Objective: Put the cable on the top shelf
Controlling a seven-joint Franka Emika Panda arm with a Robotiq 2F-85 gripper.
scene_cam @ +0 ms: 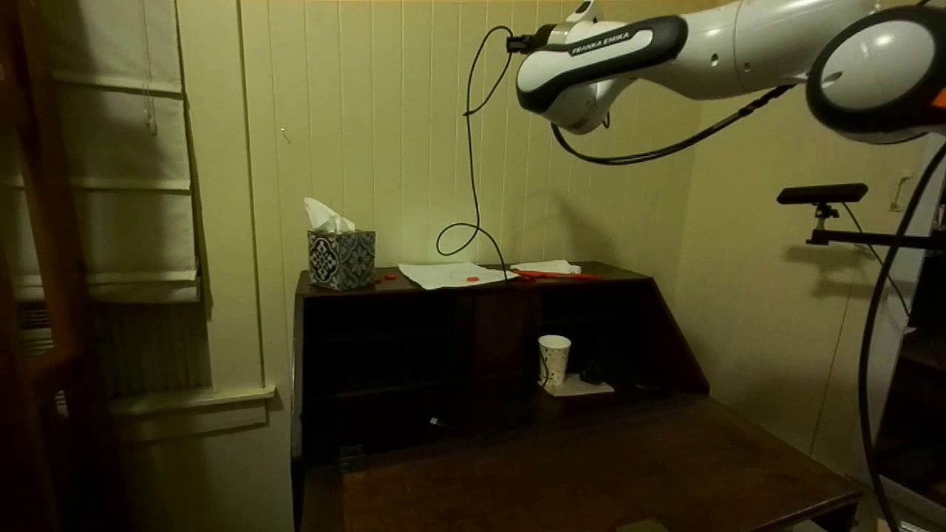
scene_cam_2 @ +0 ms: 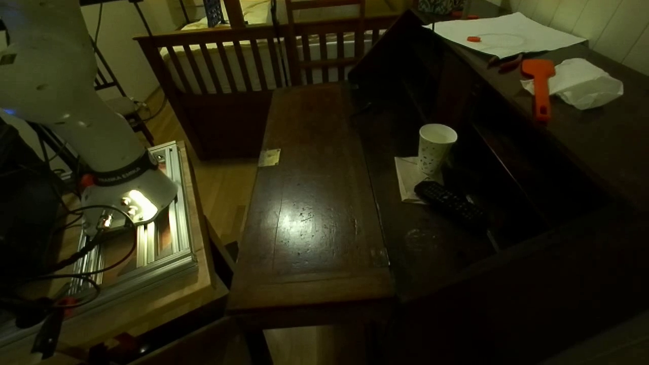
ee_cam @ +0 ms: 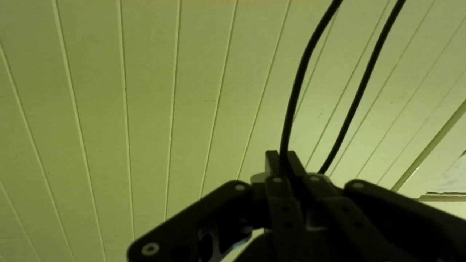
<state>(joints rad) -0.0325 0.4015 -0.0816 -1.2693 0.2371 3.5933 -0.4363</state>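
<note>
- One gripper (ee_cam: 284,160), mine: jaws drawn narrow, pinching the cable between the fingertips; held high before the panelled wall (ee_cam: 145,91), well above the desk (scene_cam: 613,451).
- One cable (scene_cam: 471,148), thin, black: in my grip. In an exterior view it forms a narrow loop beside my fingertips, hangs down, turns one loose coil above the top shelf and reaches that board's front edge; past there it is lost against dark wood. Whether it touches the board I cannot tell. In the wrist view, two runs: one between my fingertips, one just beside.
- One top shelf (scene_cam: 624,272), dark brown, long and narrow; bears the next five entries.
- One tissue box (scene_cam: 341,258), patterned, a white tissue standing up from it; at one end.
- One white sheet (scene_cam_2: 507,28), lying flat.
- One small red piece (scene_cam_2: 473,39), on that sheet.
- One orange tool (scene_cam_2: 542,91), handled.
- One white wrapper (scene_cam_2: 588,83), crumpled, beside the tool.
- One paper cup (scene_cam_2: 432,154), speckled, upright, below the top shelf, on or at the edge of a pale paper (scene_cam_2: 405,182).
- One remote control (scene_cam_2: 446,200), black, near the cup.
</note>
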